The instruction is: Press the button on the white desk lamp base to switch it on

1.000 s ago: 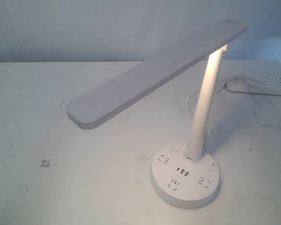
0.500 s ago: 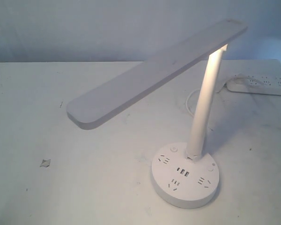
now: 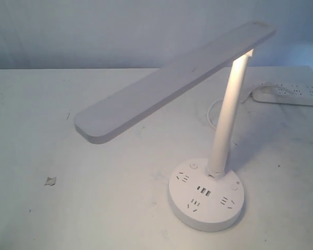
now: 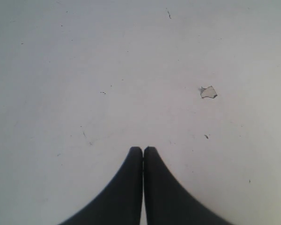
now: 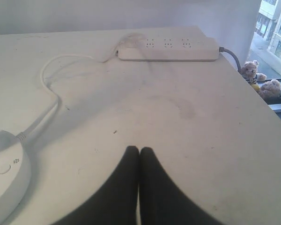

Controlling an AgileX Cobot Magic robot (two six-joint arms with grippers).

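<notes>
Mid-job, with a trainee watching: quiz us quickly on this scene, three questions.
1. True or false: the left end effector is shut and holds nothing.
2. Relative to the white desk lamp base, the power strip lies: A) on top of it; B) apart from it on the table, with a cable running between them; C) beneath it.
3. Is the right end effector touching the button?
Key: 1 true; 2 B; 3 no, it is shut and apart from the button.

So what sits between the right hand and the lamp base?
Only bare table, in the right wrist view: the right hand and the white desk lamp base are apart; its cord runs off toward the power strip.
</notes>
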